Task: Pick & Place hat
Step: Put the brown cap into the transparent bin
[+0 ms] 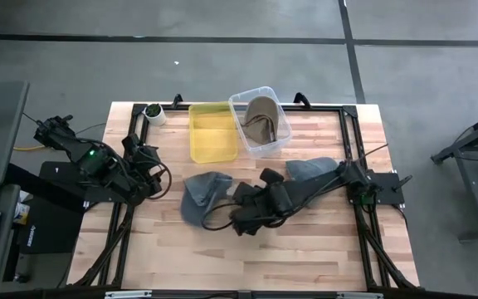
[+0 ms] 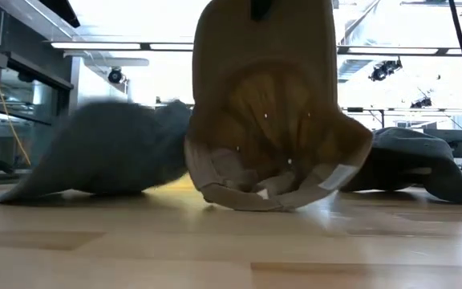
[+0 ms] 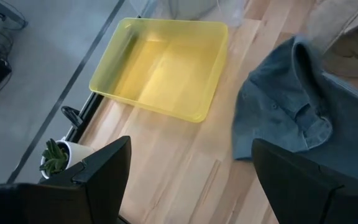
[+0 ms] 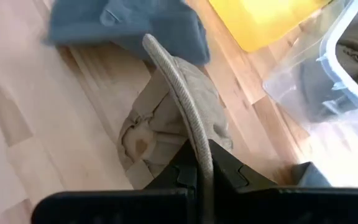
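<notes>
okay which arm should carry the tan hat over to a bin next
Right. Its pincer is shut on the tan hat, beside the gray hat. The left pincer sits open and empty at the table's left edge.

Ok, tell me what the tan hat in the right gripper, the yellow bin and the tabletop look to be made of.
Tan hat: soft woven cloth, matte; it creases and sags, with stitched seams inside. It hangs from the right gripper.
Yellow bin: likely translucent plastic, smooth and slightly glossy, with a moulded rim.
Tabletop: light wood planks, visible grain and joint lines, faint sheen.
</notes>
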